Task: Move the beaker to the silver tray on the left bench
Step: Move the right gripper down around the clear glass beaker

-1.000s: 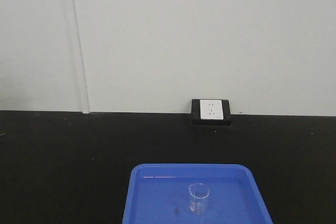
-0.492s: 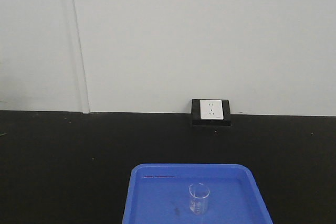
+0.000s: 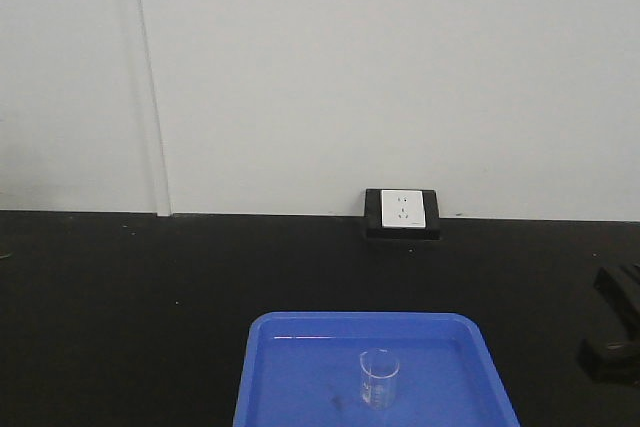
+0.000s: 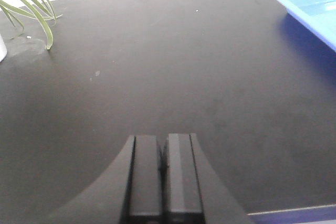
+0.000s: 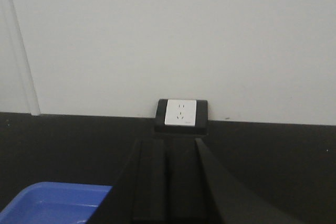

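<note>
The beaker [image 3: 379,379], small, clear and upright, stands inside a blue plastic tray [image 3: 290,367] on the black counter top [image 3: 120,297]. The silver tray is out of view. My left gripper [image 4: 163,145] is shut and empty, low over bare black counter, with the blue tray's corner [image 4: 315,1] far to its upper right. My right gripper [image 5: 167,148] is shut and empty, pointing at the wall, with the blue tray [image 5: 47,203] to its lower left. Part of the right arm [image 3: 618,352] shows at the right edge of the front view, right of the tray.
A white wall outlet in a black frame [image 3: 402,210] sits where counter meets wall; it also shows in the right wrist view [image 5: 181,112]. Green plant leaves [image 4: 26,3] hang at the far left of the left wrist view.
The right arm has come into the front view at the right edge. The beaker and blue tray have not moved.
</note>
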You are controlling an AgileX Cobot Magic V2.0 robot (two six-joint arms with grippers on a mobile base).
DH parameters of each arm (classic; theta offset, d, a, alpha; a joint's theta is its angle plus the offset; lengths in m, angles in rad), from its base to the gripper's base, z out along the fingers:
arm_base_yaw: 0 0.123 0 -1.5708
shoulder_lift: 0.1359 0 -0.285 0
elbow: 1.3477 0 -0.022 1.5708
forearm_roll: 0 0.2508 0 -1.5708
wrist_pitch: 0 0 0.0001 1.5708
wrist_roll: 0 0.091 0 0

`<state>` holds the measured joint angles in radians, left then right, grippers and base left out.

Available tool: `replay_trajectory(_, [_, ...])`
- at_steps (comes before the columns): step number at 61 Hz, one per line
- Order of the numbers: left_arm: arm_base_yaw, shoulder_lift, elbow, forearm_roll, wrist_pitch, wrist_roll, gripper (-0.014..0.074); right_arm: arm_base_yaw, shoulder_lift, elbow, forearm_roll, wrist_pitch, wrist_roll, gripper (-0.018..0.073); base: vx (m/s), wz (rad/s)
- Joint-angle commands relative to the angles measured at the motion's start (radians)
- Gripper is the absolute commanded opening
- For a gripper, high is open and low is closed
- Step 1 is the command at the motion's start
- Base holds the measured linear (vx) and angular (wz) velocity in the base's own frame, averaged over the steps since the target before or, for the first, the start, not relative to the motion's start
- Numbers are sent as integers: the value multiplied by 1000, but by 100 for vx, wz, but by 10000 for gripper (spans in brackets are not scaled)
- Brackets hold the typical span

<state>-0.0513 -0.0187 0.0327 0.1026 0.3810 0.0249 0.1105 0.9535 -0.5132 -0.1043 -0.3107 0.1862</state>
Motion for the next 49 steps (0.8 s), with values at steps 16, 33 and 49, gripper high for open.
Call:
replay_trajectory(16, [-7,-7,20,4,-71,-2,1,0,105,-36,-21,-101,-1,70,0,0])
replay_trajectory(33, [-7,-7,20,4,-71,-2,1,0,128,-36,-19,-106,2,502,0,0])
replay_trajectory(49, [-7,-7,20,4,-71,-2,1,0,158,-36,-21,-233,24,725,0,0])
